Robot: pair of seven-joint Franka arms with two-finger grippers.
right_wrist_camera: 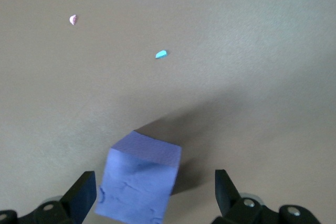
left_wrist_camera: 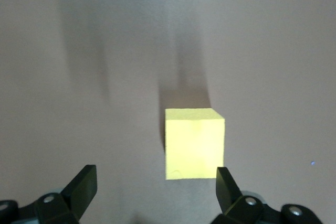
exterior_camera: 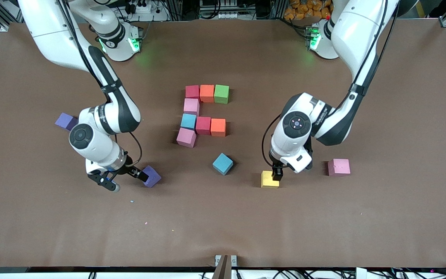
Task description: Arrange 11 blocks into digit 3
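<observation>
Front view, eight cubes (exterior_camera: 203,115) (matte foam) partly forming the digit, left end effector (left_wrist_camera: 155,191) spread around yellow cube (left_wrist_camera: 195,143), right end effector (right_wrist_camera: 155,192) spread around purple cube (right_wrist_camera: 139,178)

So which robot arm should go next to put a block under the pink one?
Probably the right. Its open gripper is at the purple block, closer to the pink block ending the shape than the left gripper over the yellow block.

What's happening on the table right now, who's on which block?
The partly built digit 3 has eight blocks placed at the table's middle. The left gripper is open over the yellow block; the right gripper is open around a purple block. Neither is gripped yet. A blue block, pink block and second purple block lie loose.
</observation>
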